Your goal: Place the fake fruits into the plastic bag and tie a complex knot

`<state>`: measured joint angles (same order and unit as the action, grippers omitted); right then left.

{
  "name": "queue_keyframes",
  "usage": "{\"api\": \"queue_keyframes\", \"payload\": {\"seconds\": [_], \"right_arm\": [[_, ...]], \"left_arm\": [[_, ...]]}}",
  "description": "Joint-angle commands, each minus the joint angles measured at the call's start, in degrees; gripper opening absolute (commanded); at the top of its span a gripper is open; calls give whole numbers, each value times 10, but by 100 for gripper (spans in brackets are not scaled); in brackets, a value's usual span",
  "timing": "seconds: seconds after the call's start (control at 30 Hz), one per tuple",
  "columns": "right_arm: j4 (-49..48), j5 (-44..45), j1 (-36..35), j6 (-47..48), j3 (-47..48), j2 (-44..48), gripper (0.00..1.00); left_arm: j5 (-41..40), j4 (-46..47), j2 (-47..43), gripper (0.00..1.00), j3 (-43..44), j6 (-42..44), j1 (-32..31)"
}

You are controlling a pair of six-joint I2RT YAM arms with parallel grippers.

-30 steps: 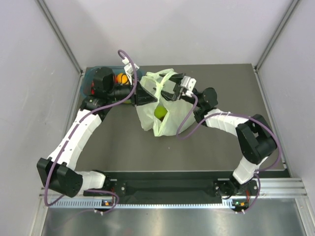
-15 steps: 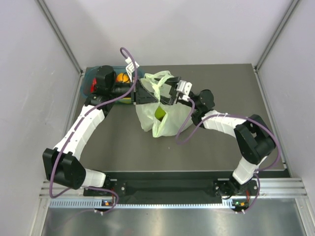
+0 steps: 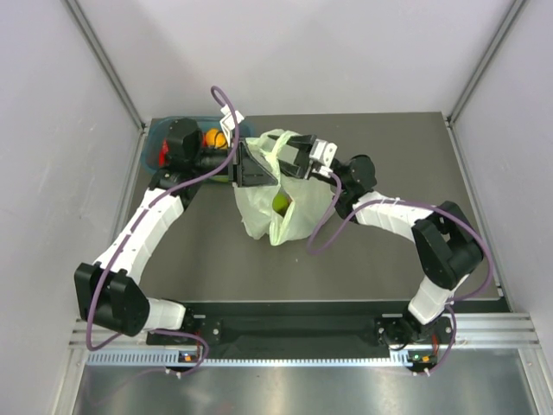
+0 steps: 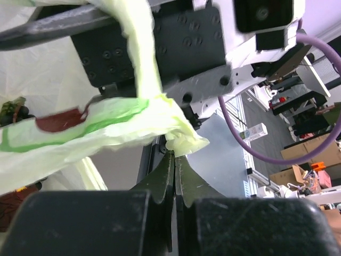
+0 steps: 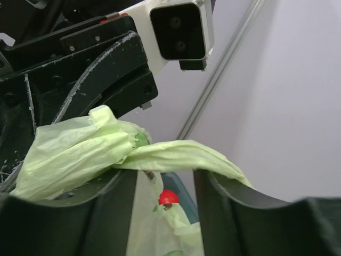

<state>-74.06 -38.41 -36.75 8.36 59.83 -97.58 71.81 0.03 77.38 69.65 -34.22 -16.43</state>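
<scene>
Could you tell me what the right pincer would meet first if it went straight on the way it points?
Most likely the plastic bag's handle strip, stretched across just beyond the open right pincer; the left pincer sits close behind it, though depth is unclear.

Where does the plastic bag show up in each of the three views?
Top external: plastic bag sits at picture centre, below where the two grippers meet.
Left wrist: its handle strip crosses from left to centre, ending at the left gripper.
Right wrist: the bunched strip lies from low left to centre, across the right gripper.
Shared landmark: that pale green handle strip.
</scene>
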Motion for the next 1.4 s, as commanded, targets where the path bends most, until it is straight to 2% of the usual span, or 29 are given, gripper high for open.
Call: {"api": "queue_keyframes", "payload": {"seconds": [0.0,0.03,0.07,0.17,0.27,0.37,0.4,0.47,0.5,0.63,0.8,0.97,1.03,1.13,1.17,1.23,1.37], "right_arm": [[-46,-10,-11,-3,43,10,41],[-43,-13,-11,-6,46,9,32],[-45,-19,-12,-11,45,9,29],[-44,-16,-14,-21,37,16,2],[-44,-8,-16,-21,20,29,0],[-29,12,-15,-16,4,44,0],[-19,21,-16,-10,-2,49,0],[28,50,-16,-4,-9,69,0],[44,58,-17,2,-11,75,0],[115,102,-17,-4,-26,111,0],[205,125,-19,-14,-30,146,0],[239,136,-19,-31,-53,187,0],[263,135,-19,-33,-53,197,0],[294,129,-22,-34,-47,212,0],[302,129,-24,-36,-46,218,0],[323,128,-24,-38,-38,222,0],[368,128,-27,-45,-17,225,0]], "left_arm": [[18,37,-19,0,-10,-3,-2],[18,37,-19,0,-9,-3,-2],[17,37,-19,0,-9,-3,-2],[16,37,-18,0,-5,-1,-2],[11,36,-21,2,-2,-1,-1],[-9,19,-35,13,-1,21,-1],[-15,10,-40,26,-1,28,-1],[-34,-24,-52,38,1,55,-1],[-39,-31,-57,51,1,61,0],[-69,-54,-81,61,-3,82,0],[-105,-62,-103,62,-7,88,1],[-209,-93,-130,58,-7,124,3],[-251,-108,-130,52,-3,141,3],[-271,-104,-120,44,0,154,2],[-266,-99,-116,35,0,156,1],[-264,-97,-101,26,8,165,0],[-266,-101,-86,24,15,201,-23]]}}
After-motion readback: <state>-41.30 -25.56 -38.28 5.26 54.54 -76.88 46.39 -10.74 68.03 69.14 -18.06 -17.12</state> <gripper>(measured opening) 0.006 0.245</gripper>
